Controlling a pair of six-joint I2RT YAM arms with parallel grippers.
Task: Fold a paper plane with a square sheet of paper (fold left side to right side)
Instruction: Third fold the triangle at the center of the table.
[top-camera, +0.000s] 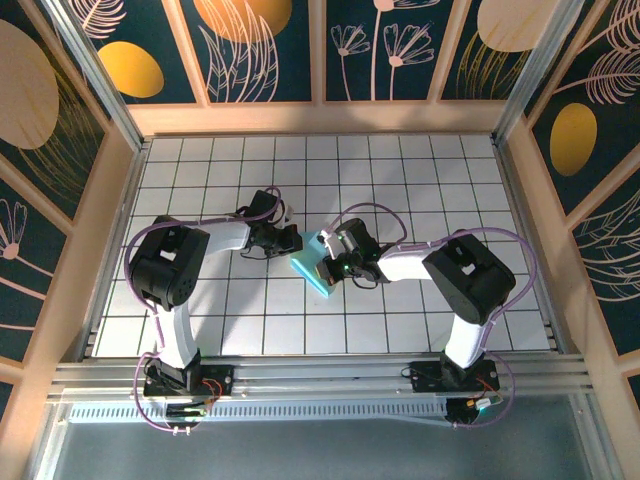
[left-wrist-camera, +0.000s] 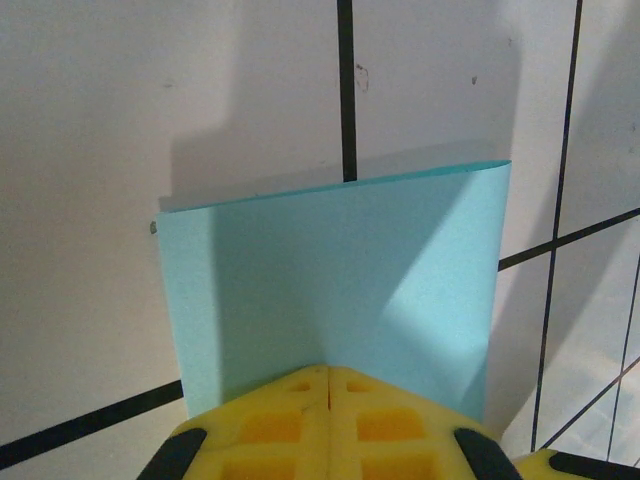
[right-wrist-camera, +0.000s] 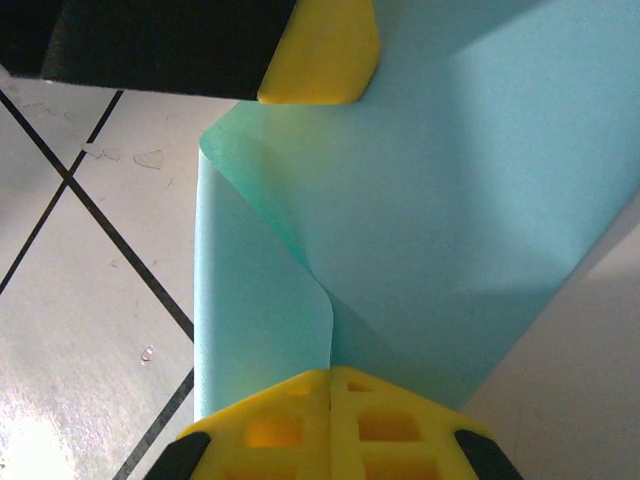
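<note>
Top external: your left gripper and right gripper meet tip to tip near the middle of the white tiled table. The light-blue square sheet of paper lies between them, just ahead of the left gripper and partly under the right gripper's tip. You cannot tell from here how either pair of jaws stands.

Left wrist: the left gripper has its yellow pads pressed together with no gap, pinching the near edge of the square sheet of paper. The sheet stands up ahead of the fingertips as a slightly bowed panel and casts a shadow on the tiled table beyond. A black grid line runs straight ahead past its far edge.

Right wrist: the right gripper is likewise closed tight and clamps the square sheet of paper. Ahead of the tool the paper spreads up and to the right; on the left a layer curls over itself. A yellow fingertip of the left gripper touches the sheet at the far side. The tiled table shows to the left of the tool
</note>
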